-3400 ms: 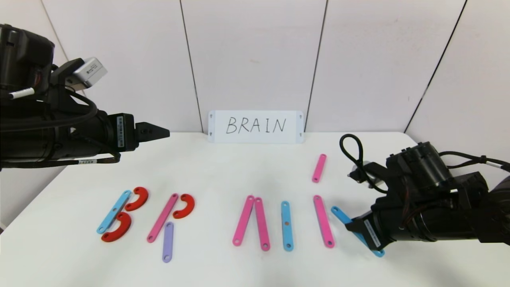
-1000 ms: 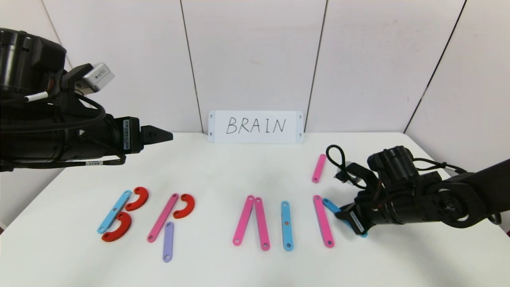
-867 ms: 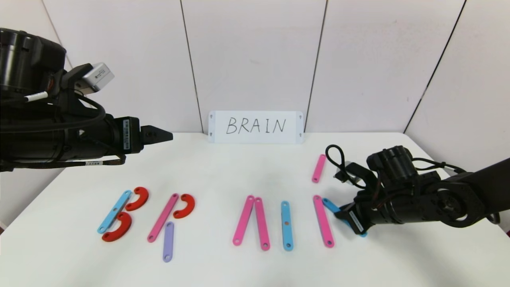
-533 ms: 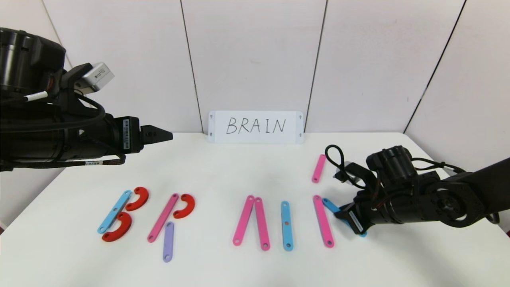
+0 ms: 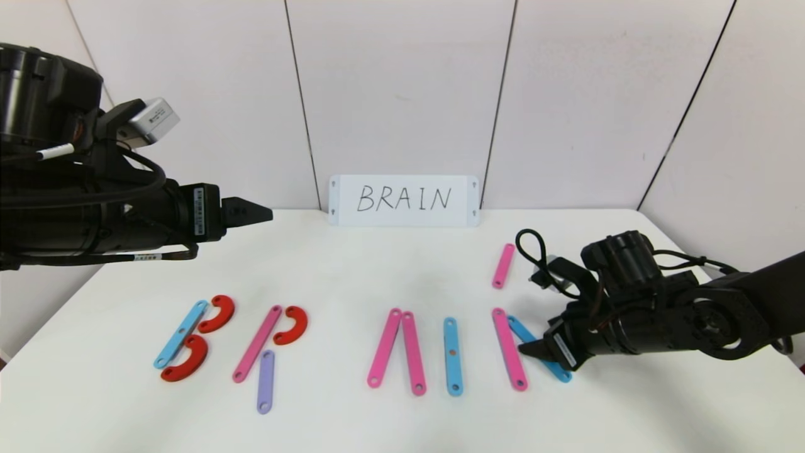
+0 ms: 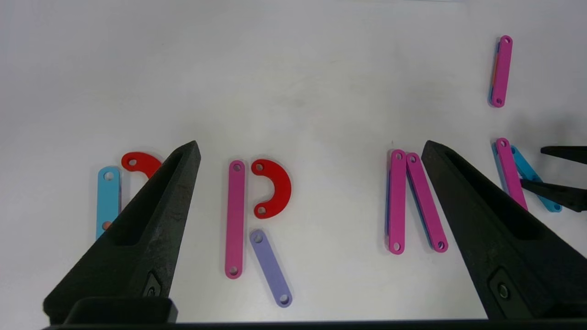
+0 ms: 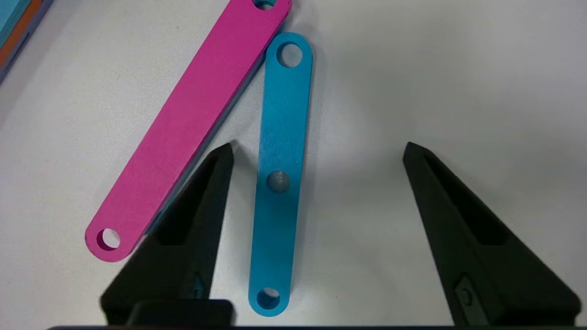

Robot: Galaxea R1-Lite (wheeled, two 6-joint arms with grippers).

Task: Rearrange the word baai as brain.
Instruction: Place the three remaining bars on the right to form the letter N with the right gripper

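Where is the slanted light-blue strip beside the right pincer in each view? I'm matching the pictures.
Head view: slanted light-blue strip, low right, beside the right pincer.
Left wrist view: strip at the right edge.
Right wrist view: strip, centre, between open fingers.
Shared landmark: the pink strip alongside it.

The right gripper (image 5: 533, 348) covers the middle of a blue strip (image 5: 561, 372); a left finger (image 6: 137, 238) hides the lower half of the B's strip (image 6: 107, 192).
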